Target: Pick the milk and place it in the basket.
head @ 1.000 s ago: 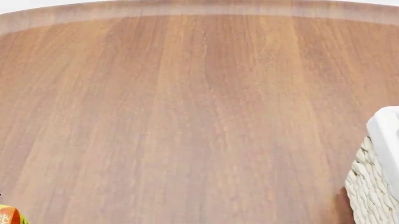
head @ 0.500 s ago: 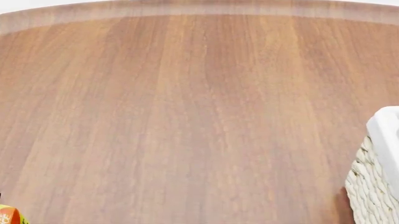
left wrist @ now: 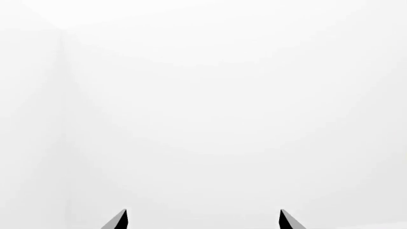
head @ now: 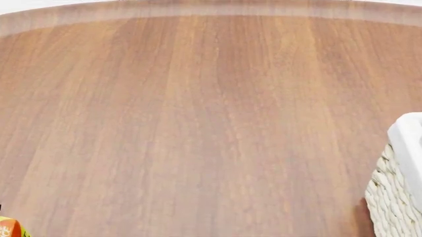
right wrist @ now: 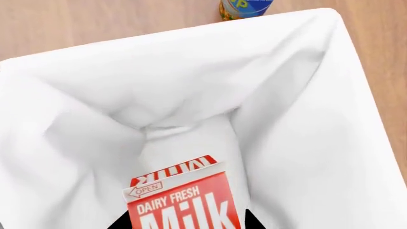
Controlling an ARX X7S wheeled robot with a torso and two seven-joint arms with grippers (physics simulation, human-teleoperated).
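Head view unchanged over the last second, so no drop yet: right hand grips the milk between its fingers over the basket lining, release next; left hand spread wide, empty.

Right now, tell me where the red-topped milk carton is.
In the right wrist view, the red-topped gable milk carton sits between the right gripper jaws, over the white cloth lining of the woven wicker basket. The head view doesn't show it.
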